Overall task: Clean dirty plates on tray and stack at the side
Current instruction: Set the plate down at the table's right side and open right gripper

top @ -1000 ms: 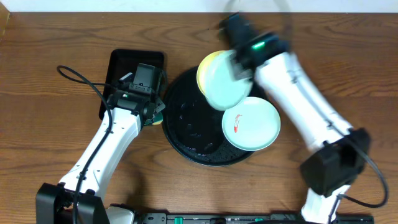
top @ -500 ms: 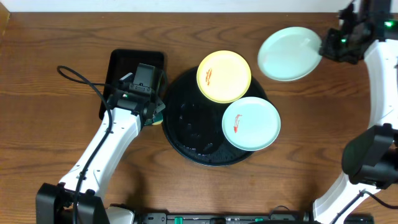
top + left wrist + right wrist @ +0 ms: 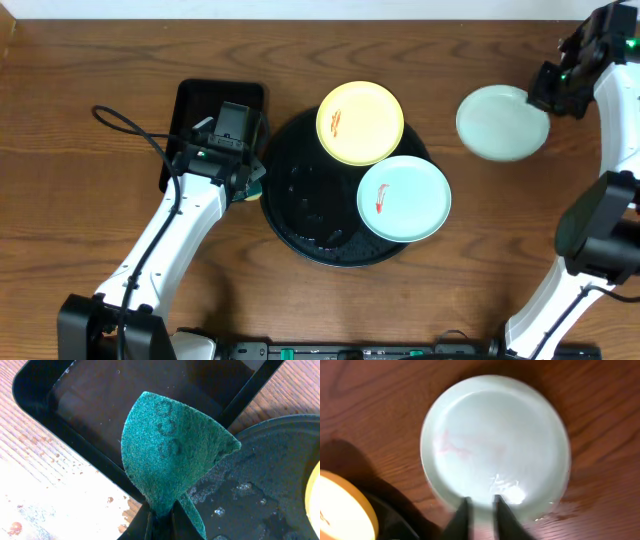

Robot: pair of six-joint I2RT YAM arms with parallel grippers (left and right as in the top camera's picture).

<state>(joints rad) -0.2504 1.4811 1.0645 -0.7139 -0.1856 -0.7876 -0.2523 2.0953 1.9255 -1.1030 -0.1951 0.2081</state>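
A pale yellow plate [image 3: 360, 122] with a red smear and a pale blue-white plate [image 3: 403, 198] with a red smear lie on the round black tray [image 3: 300, 210]. My right gripper [image 3: 548, 95] is opening at the rim of a second pale blue-white plate [image 3: 500, 122], letting it go over the wood at the far right. In the right wrist view that plate [image 3: 495, 442] shows faint pink traces, and the gripper [image 3: 480, 510] is opening at its near edge. My left gripper [image 3: 161, 520] is shut on a green sponge [image 3: 170, 455] beside the tray's left rim [image 3: 270, 425].
A rectangular black tray [image 3: 205, 115] stands left of the round tray, under my left arm; it also shows in the left wrist view [image 3: 125, 395]. A black cable [image 3: 130, 125] loops at the left. Bare wood lies at the right around the released plate.
My right arm has swung from over the round tray to the far right, carrying the pale blue-white plate with it and then a little downward. The left arm has not moved.
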